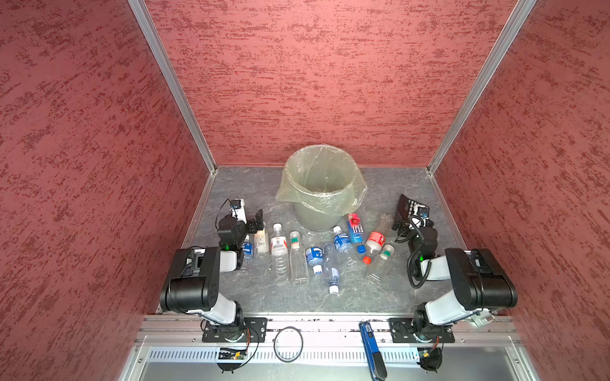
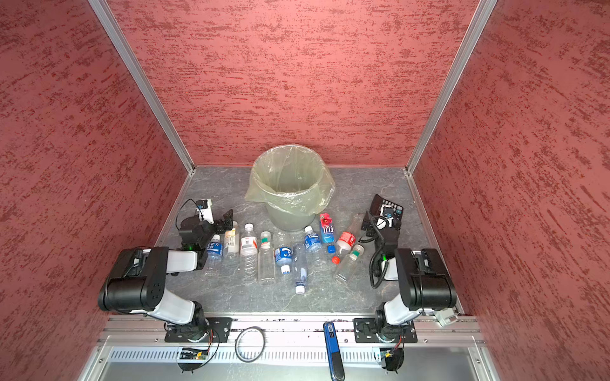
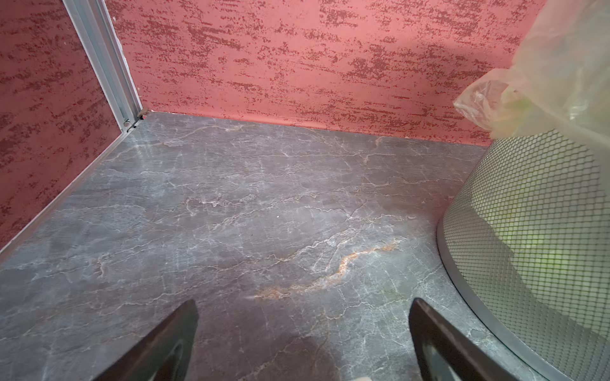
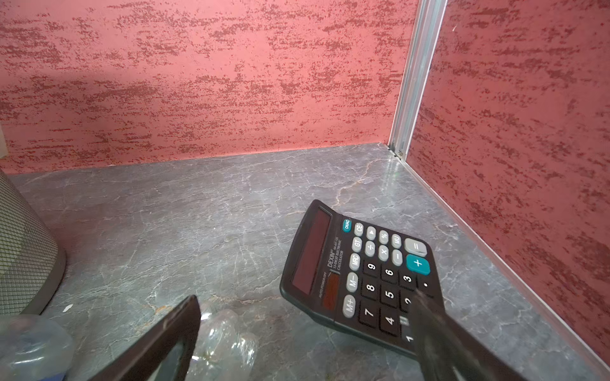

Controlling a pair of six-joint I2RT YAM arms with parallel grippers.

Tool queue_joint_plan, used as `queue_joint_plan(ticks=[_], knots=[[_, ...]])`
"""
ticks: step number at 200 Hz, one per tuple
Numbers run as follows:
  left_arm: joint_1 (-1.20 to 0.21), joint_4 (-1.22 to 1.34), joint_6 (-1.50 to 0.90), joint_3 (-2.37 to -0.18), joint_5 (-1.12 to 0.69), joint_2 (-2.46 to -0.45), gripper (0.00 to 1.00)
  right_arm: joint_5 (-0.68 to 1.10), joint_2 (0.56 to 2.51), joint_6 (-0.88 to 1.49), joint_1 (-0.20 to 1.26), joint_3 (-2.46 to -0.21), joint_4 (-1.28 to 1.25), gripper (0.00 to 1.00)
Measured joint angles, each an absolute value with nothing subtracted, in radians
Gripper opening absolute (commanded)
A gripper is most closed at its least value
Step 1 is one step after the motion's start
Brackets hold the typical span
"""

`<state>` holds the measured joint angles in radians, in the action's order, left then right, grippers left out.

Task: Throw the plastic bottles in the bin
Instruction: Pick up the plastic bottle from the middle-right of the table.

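I'm hovering before a first pick, left claw (image 3: 303,306) and right claw (image 4: 307,297) gaping empty; clear bottle (image 4: 224,336) beside my right seems next.

blue-label bottle (image 1: 355,229): FIJI | calculator (image 4: 359,280): DEXIN, keys 1-9, M+, MRC

Walls (image 3: 297,49) are mottled pink-red; tabletop (image 3: 231,214) grey, white-veined. Beside the left gripper (image 3: 303,303): grey mesh-patterned bin (image 3: 528,214), yellowish bag (image 3: 544,82). Before the right gripper (image 4: 307,297): black calculator (image 4: 330,264).

Plastic bottles (image 1: 279,250) lie on the marbled tabletop (image 1: 297,298) between my left gripper (image 3: 303,302) and right gripper (image 4: 305,297). The bin (image 1: 317,217) stands beyond them, the calculator (image 4: 363,273) by the right.
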<state>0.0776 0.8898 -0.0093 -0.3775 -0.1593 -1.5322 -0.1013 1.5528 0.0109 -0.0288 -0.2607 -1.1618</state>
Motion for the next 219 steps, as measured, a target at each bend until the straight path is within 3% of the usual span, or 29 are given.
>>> queue_joint_plan(ticks=[219], knots=[[0.089,0.891,-0.01,-0.377,-0.196,-1.532,0.99,-0.1,1.553,0.011,-0.03,-0.261,-1.161,0.99]])
